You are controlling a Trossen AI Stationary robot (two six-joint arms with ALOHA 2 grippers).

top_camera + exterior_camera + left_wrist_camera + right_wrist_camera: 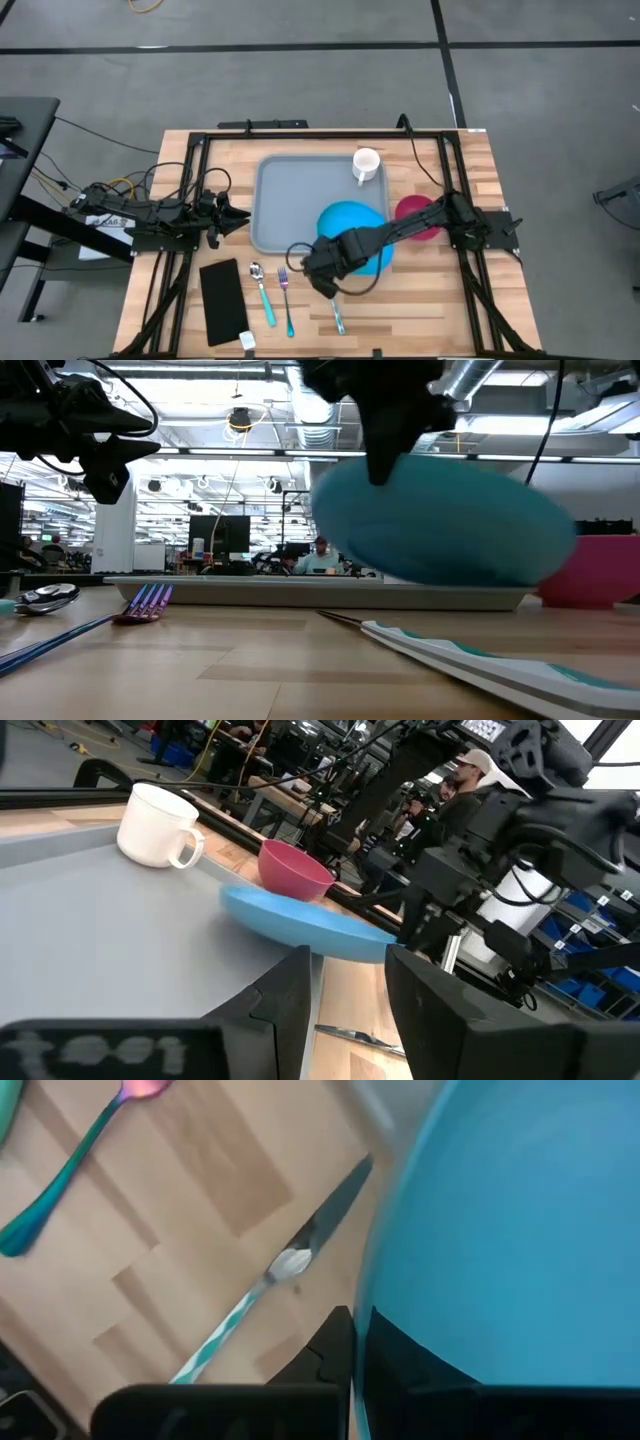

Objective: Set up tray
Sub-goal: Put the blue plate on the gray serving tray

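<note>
Two arms are over the bench (420, 310) on my feed. Farthest left lies a black napkin (223, 300), and just above it my left end effector (238, 217) waits at the tray's left edge, its fingers (275, 1010) spread with a clear gap between them and nothing held. Next to the napkin lie a spoon (262, 291) and a fork (286, 297) with teal handles, side by side and a little apart.

The tray (290, 200) sits in the middle of the bench, its flat bottom mostly bare. A white mug (365, 165) stands upright in its far right corner, handle toward me in the high view. The blue plate (352, 222) overlaps the tray's near right corner; from the low view it is tilted and lifted, its rim off the tray. My right end effector (322, 270) is closed on the plate's near left edge, and in the right wrist view the fingers (345, 1345) pinch the rim.

Below the plate a knife (338, 315) with a teal and white handle lies on the wood. A pink bowl (415, 215) stands just right of the tray, partly under the right arm.
</note>
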